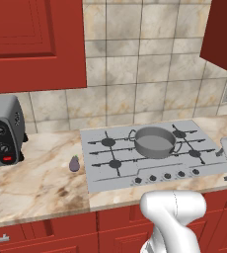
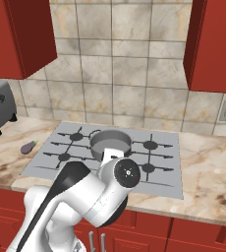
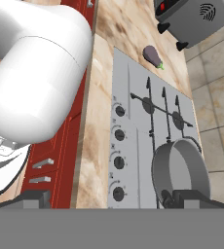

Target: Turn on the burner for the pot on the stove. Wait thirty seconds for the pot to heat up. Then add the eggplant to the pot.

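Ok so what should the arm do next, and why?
Probably bring the open gripper down toward the knobs along the stove front edge. The pot sits on a burner, the eggplant lies on the counter, and the gripper holds nothing.

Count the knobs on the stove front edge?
5, in one row along the stove front edge: knobs at about and. The hand view shows four; the rest may be cut off.
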Controlling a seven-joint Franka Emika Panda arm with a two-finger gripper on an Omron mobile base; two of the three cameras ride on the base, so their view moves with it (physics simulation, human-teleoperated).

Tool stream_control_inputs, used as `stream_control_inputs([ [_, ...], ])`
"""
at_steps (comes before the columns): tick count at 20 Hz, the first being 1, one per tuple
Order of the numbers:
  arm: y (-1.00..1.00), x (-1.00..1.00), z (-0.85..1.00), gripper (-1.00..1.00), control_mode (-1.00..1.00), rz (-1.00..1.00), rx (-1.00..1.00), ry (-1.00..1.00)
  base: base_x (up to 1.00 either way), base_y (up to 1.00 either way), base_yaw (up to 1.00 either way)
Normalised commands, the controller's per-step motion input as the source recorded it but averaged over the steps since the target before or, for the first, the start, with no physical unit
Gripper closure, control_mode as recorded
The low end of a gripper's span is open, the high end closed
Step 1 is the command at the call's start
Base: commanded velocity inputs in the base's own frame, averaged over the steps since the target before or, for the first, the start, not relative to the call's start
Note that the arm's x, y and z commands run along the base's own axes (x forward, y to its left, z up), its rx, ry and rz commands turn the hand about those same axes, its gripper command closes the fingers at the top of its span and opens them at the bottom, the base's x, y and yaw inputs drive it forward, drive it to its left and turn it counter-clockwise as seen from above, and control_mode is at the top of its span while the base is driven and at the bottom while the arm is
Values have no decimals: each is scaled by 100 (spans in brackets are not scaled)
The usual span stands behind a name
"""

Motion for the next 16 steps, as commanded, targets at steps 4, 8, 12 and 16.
stream_control_inputs([
  [4,0,0,0,-100,-100,0,0,0,0,0,0],
  [8,0,0,0,-100,-100,0,0,0,0,0,0],
  [12,0,0,0,-100,-100,0,0,0,0,0,0],
  [16,0,0,0,-100,-100,0,0,0,0,0,0],
])
